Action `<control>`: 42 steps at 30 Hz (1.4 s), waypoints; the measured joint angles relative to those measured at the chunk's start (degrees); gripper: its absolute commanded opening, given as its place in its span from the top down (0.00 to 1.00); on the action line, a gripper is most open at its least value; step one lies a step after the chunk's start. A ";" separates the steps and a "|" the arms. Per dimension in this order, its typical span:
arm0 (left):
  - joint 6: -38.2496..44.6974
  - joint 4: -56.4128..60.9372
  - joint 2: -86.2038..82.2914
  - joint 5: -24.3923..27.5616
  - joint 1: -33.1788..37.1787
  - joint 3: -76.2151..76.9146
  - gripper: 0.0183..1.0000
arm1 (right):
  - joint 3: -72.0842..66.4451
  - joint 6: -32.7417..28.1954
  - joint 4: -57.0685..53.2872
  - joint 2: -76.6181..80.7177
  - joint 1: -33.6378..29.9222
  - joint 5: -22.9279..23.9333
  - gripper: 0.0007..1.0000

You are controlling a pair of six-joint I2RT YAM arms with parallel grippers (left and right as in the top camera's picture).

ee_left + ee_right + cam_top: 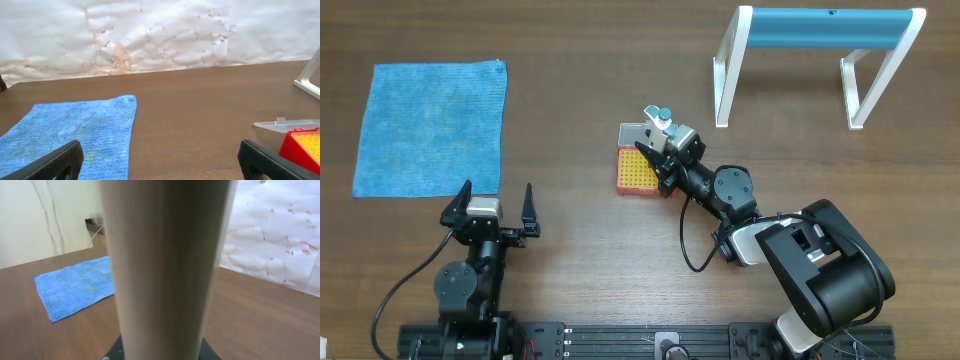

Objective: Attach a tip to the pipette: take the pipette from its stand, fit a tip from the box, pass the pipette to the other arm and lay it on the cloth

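Note:
My right gripper (667, 160) is shut on the pipette (661, 121), holding it upright over the red-orange tip box (637, 172) in the middle of the table. In the right wrist view the pale pipette body (165, 265) stands close up between the fingers. The box's clear lid (633, 133) lies open behind it. The blue cloth (432, 129) lies flat at the far left. My left gripper (492, 208) hovers open and empty near the cloth's near right corner. From the left wrist view I see the cloth (70, 132), the tip box (303, 147) and its lid (287, 124).
The pipette stand (825, 30), with white legs and a blue top bar, is at the far right with nothing on it. One leg of the stand (311, 79) also appears in the left wrist view. A black cable (692, 250) loops beside the right arm.

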 measured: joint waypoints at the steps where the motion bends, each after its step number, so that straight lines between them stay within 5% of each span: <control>1: 0.00 0.00 0.00 0.00 0.00 0.00 0.00 | 0.00 0.00 0.00 0.00 0.00 -0.17 0.93; 42: 0.00 0.00 0.00 0.00 0.00 0.00 0.00 | 1.09 -2.60 -3.96 0.00 -0.28 -0.37 0.92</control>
